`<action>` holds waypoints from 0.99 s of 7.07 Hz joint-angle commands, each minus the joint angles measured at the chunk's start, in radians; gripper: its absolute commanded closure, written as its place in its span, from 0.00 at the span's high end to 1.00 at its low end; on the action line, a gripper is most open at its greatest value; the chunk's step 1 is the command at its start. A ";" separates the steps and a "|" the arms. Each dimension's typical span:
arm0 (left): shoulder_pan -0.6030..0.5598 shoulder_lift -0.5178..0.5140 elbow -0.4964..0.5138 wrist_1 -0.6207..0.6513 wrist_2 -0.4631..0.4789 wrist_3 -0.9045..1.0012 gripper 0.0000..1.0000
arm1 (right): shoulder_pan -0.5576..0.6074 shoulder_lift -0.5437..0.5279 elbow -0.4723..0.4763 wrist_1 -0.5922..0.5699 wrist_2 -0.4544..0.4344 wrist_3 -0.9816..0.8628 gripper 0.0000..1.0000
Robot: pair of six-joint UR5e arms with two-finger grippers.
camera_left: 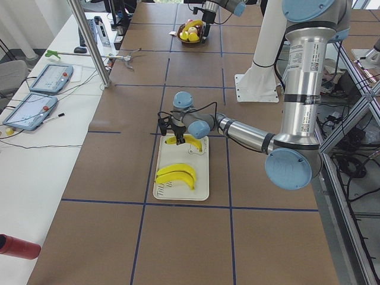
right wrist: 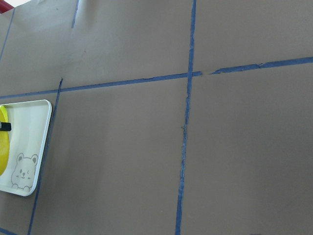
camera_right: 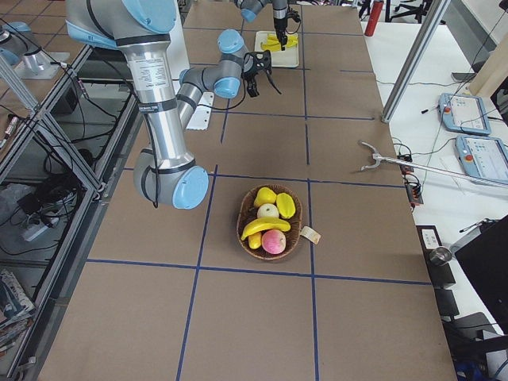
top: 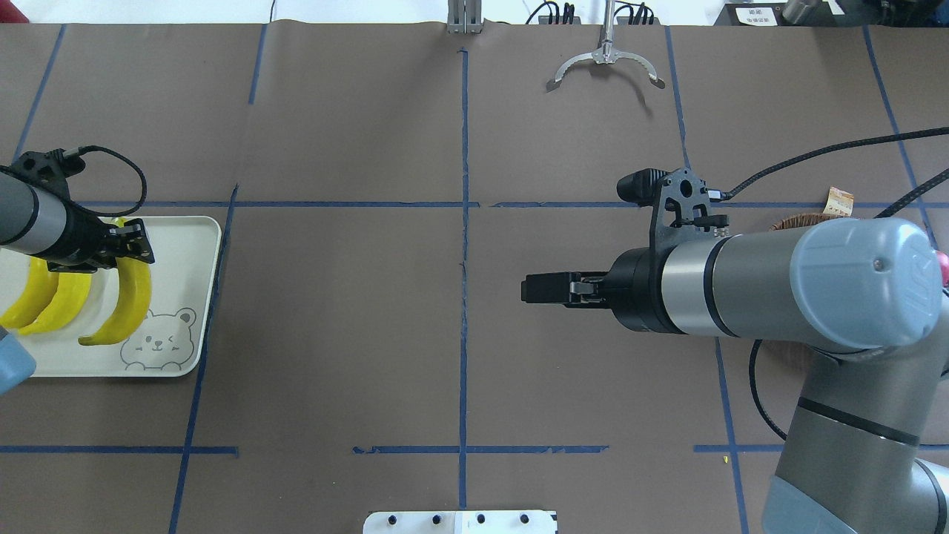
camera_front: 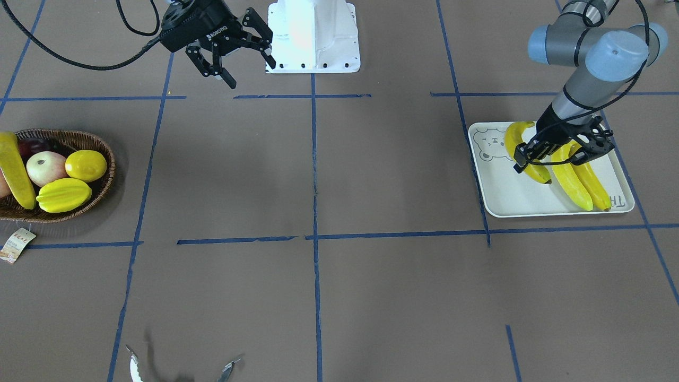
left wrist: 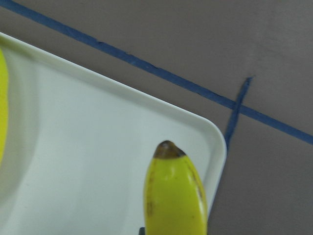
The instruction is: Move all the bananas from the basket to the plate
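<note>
When looking down from overhead, find the plate (top: 196, 252) at 9 o'clock on the worktop (top: 334, 334), with two bananas (top: 122, 311) on it. See the left claw (camera_front: 549, 162) low over them, gripping a third banana, the one nearest the bear drawing (top: 158, 341). Find the right claw (camera_front: 251, 73) released, gripping nothing, above the worktop just toward 3 o'clock from centre. Spot the basket (camera_front: 101, 180) at 3 o'clock, mostly hidden there behind the right arm (top: 778, 289), with the fourth banana (camera_front: 16, 170) inside beside a lemon (camera_front: 86, 165), a starfruit (camera_front: 63, 195) and an apple (camera_front: 45, 167).
</note>
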State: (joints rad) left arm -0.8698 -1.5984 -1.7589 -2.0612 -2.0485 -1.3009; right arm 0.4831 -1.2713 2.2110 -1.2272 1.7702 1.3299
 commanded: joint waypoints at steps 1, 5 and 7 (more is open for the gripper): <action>-0.020 -0.003 0.045 0.003 0.007 0.056 0.00 | 0.000 0.000 -0.001 0.000 0.000 0.000 1.00; -0.035 -0.008 0.076 -0.002 0.025 0.060 1.00 | 0.011 -0.016 0.001 0.000 0.002 -0.002 1.00; -0.055 -0.006 0.052 0.001 0.004 0.072 0.99 | 0.098 -0.087 -0.004 -0.005 0.073 -0.067 1.00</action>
State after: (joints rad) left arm -0.9141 -1.6049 -1.6961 -2.0636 -2.0347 -1.2367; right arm 0.5284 -1.3200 2.2102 -1.2284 1.7992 1.3039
